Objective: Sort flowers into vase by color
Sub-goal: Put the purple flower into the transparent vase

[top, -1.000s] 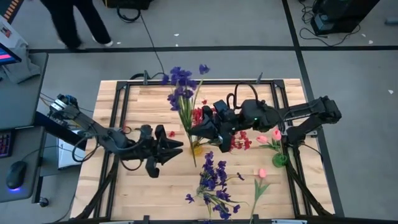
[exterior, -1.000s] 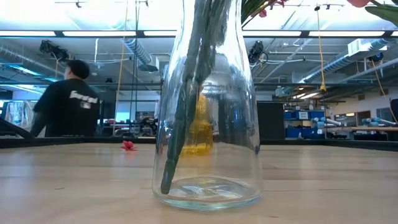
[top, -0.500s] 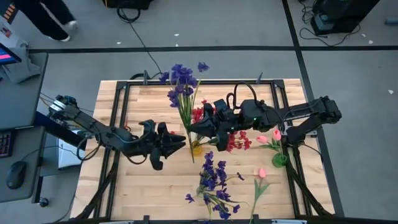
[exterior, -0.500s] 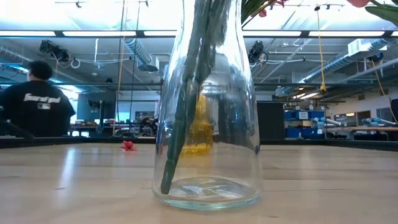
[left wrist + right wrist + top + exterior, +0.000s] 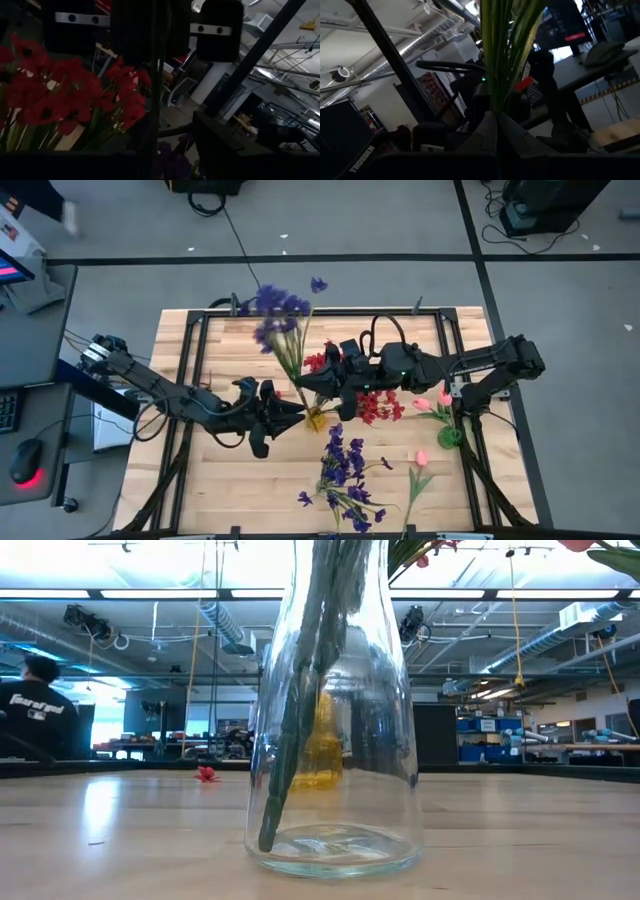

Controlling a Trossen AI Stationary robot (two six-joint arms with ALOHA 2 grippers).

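High view, mid-frame: the right gripper (image 5: 308,384) is pinched shut on the purple sprig (image 5: 277,310), stem angled down toward the yellow vase (image 5: 316,419), blooms leaning to the upper left. That tilt looks set for feeding the stem in. The left gripper (image 5: 292,409) sits just beside the vase, jaws partly spread, perhaps steadying the stem; contact is hard to judge. Red flowers (image 5: 378,407) lie just right of the vase

The pale plank table (image 5: 200,490) looked like smooth, matt wood; the clear bottle-shaped vase (image 5: 335,790) was glossy glass with bright reflections.
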